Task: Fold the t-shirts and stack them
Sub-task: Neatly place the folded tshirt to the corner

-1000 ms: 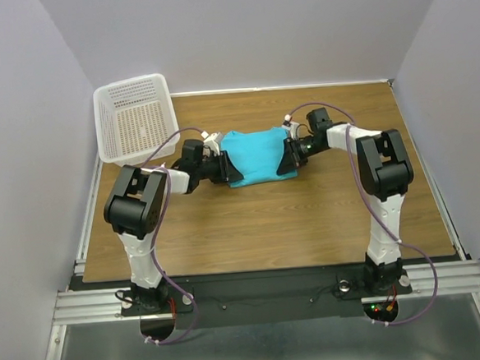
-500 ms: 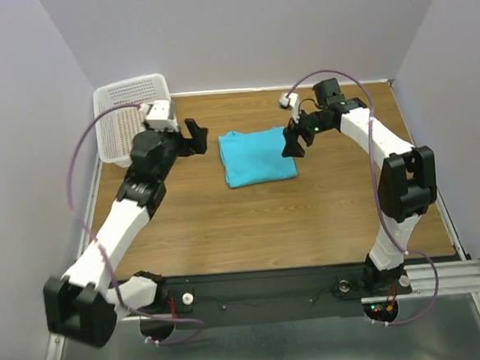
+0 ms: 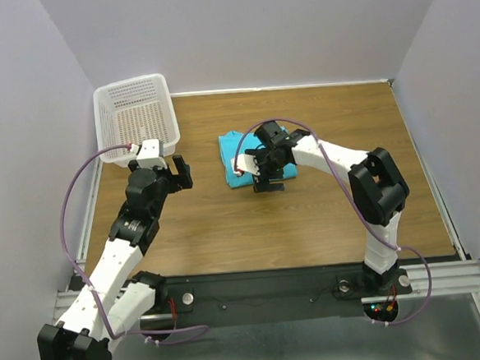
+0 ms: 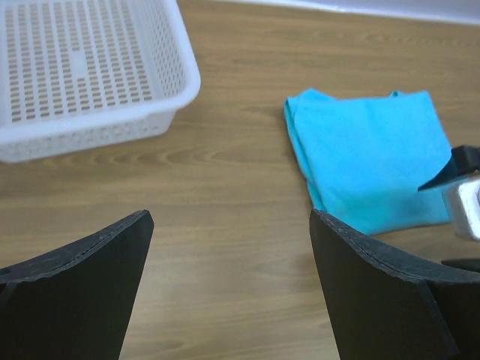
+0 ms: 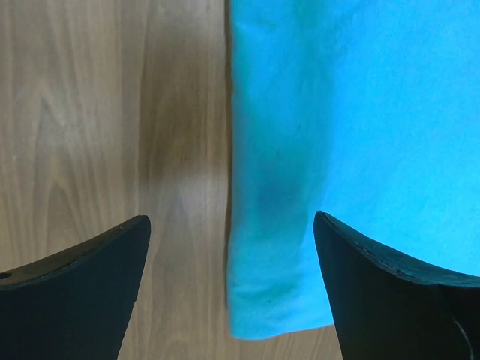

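One turquoise t-shirt (image 3: pixel 231 144) lies folded into a small rectangle at the back middle of the wooden table (image 3: pixel 309 224). My right gripper (image 3: pixel 267 183) hangs open just above the shirt's near edge and covers much of the cloth from above. In the right wrist view, the t-shirt (image 5: pixel 345 135) has its folded edge and a corner between the spread fingers of the right gripper (image 5: pixel 232 289), with nothing gripped. My left gripper (image 3: pixel 183 171) is open over bare wood, left of the shirt. The left wrist view has the left gripper (image 4: pixel 229 289) empty, with the t-shirt (image 4: pixel 367 161) ahead to the right.
A white plastic mesh basket (image 3: pixel 137 117) stands tilted at the back left corner, and its white wall (image 4: pixel 97 131) shows in the left wrist view. Grey walls close in the table on three sides. Bare wood lies in front of the shirt.
Both grippers opened and let go of the shirt's two sides. The left arm pulled back to the left. The right arm lifted away, then swung over the shirt's near edge.
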Robot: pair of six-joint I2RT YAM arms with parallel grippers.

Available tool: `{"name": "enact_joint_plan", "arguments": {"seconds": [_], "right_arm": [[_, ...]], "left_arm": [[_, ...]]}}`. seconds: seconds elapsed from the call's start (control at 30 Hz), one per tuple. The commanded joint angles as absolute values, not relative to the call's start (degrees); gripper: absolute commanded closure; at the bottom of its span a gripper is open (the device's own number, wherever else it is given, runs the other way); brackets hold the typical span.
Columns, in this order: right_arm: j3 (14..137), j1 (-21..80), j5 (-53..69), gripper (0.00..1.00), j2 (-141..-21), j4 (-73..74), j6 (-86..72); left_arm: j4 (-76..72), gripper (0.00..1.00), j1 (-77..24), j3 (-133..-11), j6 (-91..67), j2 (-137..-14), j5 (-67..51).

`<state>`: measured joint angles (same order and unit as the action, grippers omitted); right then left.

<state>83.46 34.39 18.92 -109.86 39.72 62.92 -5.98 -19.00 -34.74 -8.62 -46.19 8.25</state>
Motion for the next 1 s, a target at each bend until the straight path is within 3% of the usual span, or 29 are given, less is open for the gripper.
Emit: {"name": "enact_joint_plan", "arguments": {"seconds": [0.0,0.3,0.37,0.47,0.53,0.57,0.63,0.9,0.97], "right_arm": [[84.8,37.4,9.1,0.06,-111.6,32.3,60.9],[84.1,39.1,2.8,0.23,-116.3,29.5,57.5],[84.5,39.1,1.9,0.36,-117.2,29.1,56.3],[84.5,39.1,0.4,0.45,-118.0,28.7,55.2],[83.2,39.0,-2.2,0.56,-118.0,28.0,54.8],[82.9,38.9,-3.0,0.66,-118.0,27.8,54.7],[81.9,38.6,-3.8,0.74,-118.0,27.2,54.0],[78.0,32.8,-4.7,0.94,-114.1,25.7,53.3],[76.6,29.8,-4.8,0.94,-112.8,25.5,54.4]], "left_arm": [[-6.9,0.03,-19.1,-35.0,-8.9,-42.2,9.6],[-6.9,0.03,-19.1,-35.2,-8.7,-42.3,8.9],[-6.9,0.03,-19.1,-35.1,-8.8,-42.3,8.9],[-6.9,0.03,-19.1,-35.1,-8.8,-41.9,8.8],[-6.8,0.03,-19.0,-34.9,-8.9,-41.7,8.8],[-6.8,0.03,-19.1,-34.9,-8.9,-41.6,8.7],[-6.9,0.03,-19.1,-34.8,-9.0,-41.4,8.5],[-6.9,0.03,-19.1,-34.9,-8.9,-41.7,8.0],[-7.1,0.03,-19.1,-34.9,-9.1,-41.9,7.6]]}}
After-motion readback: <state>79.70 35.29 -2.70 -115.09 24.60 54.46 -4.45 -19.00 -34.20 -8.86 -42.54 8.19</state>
